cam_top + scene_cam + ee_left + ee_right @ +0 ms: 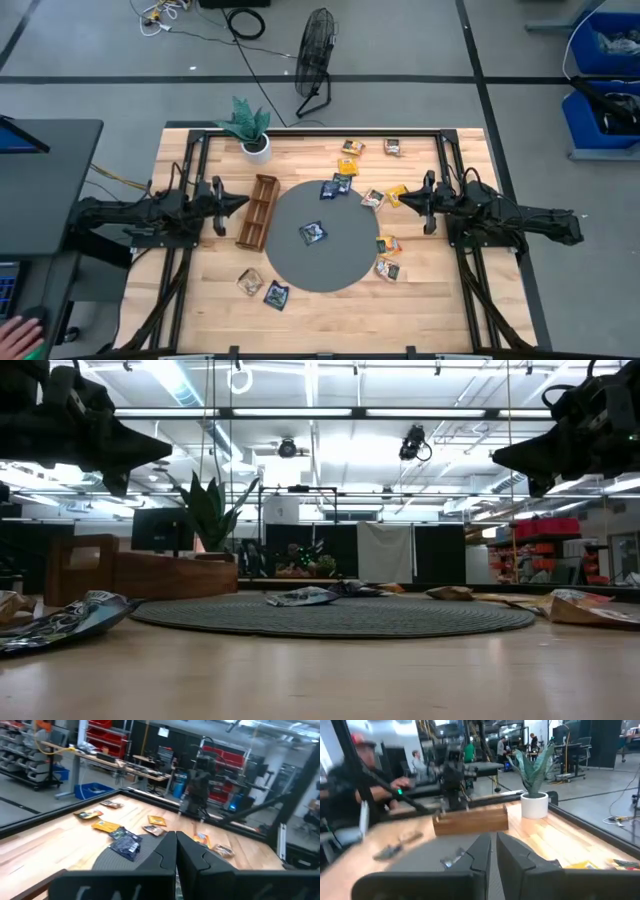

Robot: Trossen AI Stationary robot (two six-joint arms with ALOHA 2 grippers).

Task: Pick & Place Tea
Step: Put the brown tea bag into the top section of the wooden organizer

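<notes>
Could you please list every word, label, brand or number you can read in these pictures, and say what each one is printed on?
None can be read.
The tea sachets carry printed designs, but all are too small or blurred to make out.
The wooden tray, round mat and white plant pot show no lettering.

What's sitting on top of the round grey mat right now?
On the round grey mat, one dark sachet lies near the middle and two more dark sachets overlap its far rim. Whether anything lies under the mat cannot be seen.
</notes>
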